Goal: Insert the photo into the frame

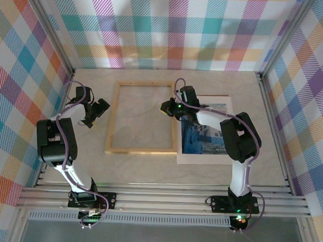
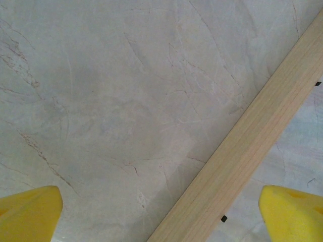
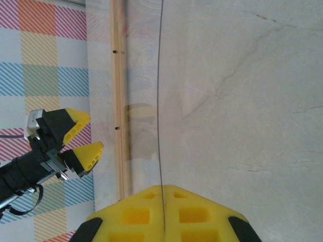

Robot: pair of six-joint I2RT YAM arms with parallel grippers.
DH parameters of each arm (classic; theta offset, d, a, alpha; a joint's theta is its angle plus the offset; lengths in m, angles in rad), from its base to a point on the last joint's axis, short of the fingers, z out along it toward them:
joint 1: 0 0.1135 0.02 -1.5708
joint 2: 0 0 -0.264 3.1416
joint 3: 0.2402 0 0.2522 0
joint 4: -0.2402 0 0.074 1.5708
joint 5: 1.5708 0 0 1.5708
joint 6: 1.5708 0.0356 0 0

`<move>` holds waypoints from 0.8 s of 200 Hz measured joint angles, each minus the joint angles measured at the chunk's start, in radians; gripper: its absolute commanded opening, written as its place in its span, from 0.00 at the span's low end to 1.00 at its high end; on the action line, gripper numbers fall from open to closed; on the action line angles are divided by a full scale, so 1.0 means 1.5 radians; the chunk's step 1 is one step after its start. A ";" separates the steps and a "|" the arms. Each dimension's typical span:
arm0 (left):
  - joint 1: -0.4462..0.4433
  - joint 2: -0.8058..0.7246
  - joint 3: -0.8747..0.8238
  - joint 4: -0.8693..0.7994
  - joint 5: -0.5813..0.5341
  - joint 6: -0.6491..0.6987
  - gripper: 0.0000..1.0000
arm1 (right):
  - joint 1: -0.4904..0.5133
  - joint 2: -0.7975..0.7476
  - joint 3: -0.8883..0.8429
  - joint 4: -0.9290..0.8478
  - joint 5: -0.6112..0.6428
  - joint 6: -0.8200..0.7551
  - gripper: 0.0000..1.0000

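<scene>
The frame is laid flat at the middle of the table, and the photo is laid on a white mat just to its right. The left gripper is held wide open and empty beside the frame's left rail, whereas the right gripper is closed on the thin edge of the clear pane.
</scene>
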 measured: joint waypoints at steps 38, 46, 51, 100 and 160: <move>0.000 0.002 0.000 0.000 0.000 0.000 1.00 | 0.005 0.000 -0.007 0.018 0.011 0.022 0.02; -0.001 0.002 0.000 0.000 0.000 0.000 1.00 | 0.006 0.000 -0.010 0.019 0.015 0.026 0.03; -0.001 0.002 0.000 0.000 0.000 0.000 1.00 | 0.007 0.000 -0.011 0.020 0.017 0.029 0.04; -0.001 0.002 0.000 0.009 0.000 0.000 1.00 | 0.008 0.000 -0.021 0.027 0.033 0.041 0.24; -0.001 0.002 0.000 0.011 0.001 0.000 1.00 | 0.011 0.000 -0.021 0.025 0.040 0.039 0.26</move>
